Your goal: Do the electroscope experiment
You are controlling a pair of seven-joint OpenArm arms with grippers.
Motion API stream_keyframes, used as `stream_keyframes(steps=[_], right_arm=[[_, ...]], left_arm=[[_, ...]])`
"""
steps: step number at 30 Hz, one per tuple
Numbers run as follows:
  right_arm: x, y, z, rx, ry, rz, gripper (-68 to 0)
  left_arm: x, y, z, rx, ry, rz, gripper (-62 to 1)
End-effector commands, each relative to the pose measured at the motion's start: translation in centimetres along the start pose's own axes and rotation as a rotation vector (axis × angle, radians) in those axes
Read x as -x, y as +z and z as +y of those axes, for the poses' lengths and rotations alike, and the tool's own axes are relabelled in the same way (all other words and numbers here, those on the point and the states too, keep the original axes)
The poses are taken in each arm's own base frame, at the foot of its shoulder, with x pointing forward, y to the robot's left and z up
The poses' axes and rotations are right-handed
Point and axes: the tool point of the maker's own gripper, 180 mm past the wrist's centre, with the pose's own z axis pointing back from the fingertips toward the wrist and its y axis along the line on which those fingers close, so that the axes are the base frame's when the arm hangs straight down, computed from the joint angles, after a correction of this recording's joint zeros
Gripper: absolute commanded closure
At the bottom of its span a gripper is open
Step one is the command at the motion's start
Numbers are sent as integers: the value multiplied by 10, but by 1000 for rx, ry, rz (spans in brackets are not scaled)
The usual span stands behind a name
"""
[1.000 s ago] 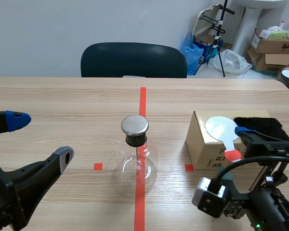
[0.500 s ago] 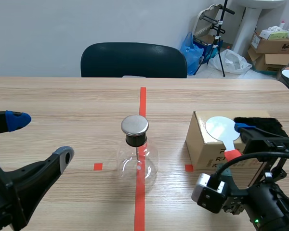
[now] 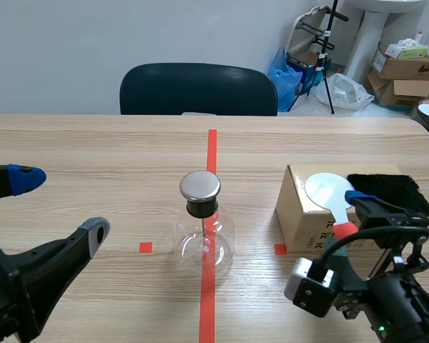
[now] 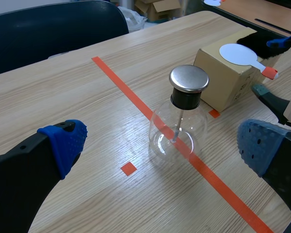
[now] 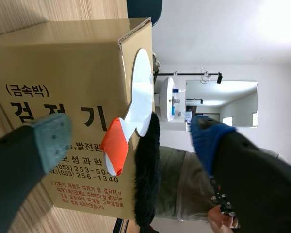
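My left gripper (image 3: 59, 205) hung well above the table (image 3: 93, 143) on my own side, its fingers spread wide with nothing between them. Ahead of it stood the electroscope (image 3: 204, 229), a round glass flask with a black neck and a flat metal cap, upright on the long orange-red tape line (image 3: 211, 153). To its right, apart from it, sat a cardboard box (image 3: 300, 214). On the box top a white paddle (image 3: 327, 190) lay flat, its red handle tip (image 5: 114, 145) jutting past the box's near edge, and a black fur cloth (image 3: 386, 187) lay right against the paddle's right side. My right gripper (image 5: 130, 138) was turned sideways at the box's near face. Its fingers were apart, one to either side of that red tip, and neither pad was touching it.
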Motion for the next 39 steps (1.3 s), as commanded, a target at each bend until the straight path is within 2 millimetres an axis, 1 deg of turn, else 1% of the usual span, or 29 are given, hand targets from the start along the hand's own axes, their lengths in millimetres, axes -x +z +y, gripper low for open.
stream_keyframes(steps=[1,4,10,39], right_arm=[[4,-5,-12,36,17,0,-325],[4,-4,-11,33,16,1,-196],[4,-4,-11,32,16,1,-13],[5,-4,-11,33,17,8,-9]], left_arm=[[-10,-1,-2,3,-1,-35,-623],[-10,-1,-2,3,-1,-35,-623],[-10,-1,-2,3,-1,-35,-623],[-10,-1,-2,3,-1,-35,-623]])
